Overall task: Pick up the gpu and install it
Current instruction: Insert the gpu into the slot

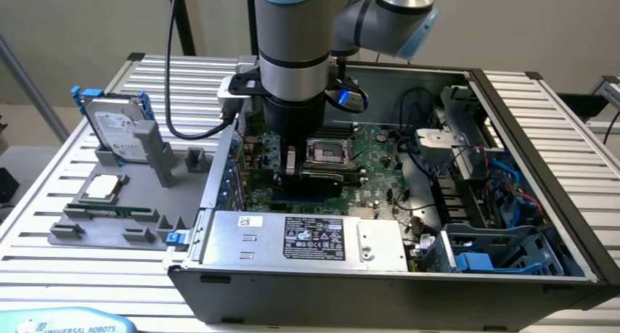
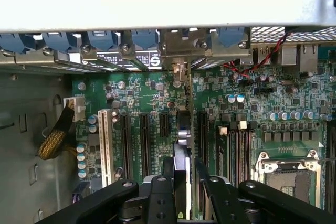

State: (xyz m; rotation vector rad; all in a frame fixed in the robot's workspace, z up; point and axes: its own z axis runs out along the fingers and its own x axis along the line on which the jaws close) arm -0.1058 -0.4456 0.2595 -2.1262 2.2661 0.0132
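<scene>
The gpu [image 2: 183, 182], a thin flat card seen edge-on in the wrist view, stands upright between the black gripper [image 2: 185, 182] fingers, which are closed on it from both sides. Its lower edge sits at or in a black expansion slot on the green motherboard [image 2: 152, 103]; whether it is fully seated can't be told, the gripper links cover the near end. A silver bracket end [image 2: 180, 69] lines up with it at the case's rear slot wall, but the join is hard to make out.

In the exterior view the grey-and-silver robot arm [image 1: 295, 50] reaches straight down into the open black computer case [image 1: 542, 166] and hides the card and most of the slot area. The gripper tip [image 1: 290, 170] sits just above the board, beside the square CPU socket [image 1: 327, 153].

The silver power supply box [image 1: 305, 239] lies along the near case wall with a black label; its text is too small to read. Blue plastic clips [image 2: 102, 39] run along the rear slot row. A braided yellow-black cable [image 2: 55, 137] ends in a white plug.

Outside the case, to the exterior view's left, a grey plastic parts holder [image 1: 121, 202] on the slatted aluminium table [image 1: 58, 166] carries a silver hard drive in a blue frame [image 1: 116, 130], a square silver chip [image 1: 103, 188] and a narrow green memory stick [image 1: 109, 210]. A light blue plate at the bottom edge reads "UNIVERSAL ROBOTS" [image 1: 68, 326], partly cut off.
</scene>
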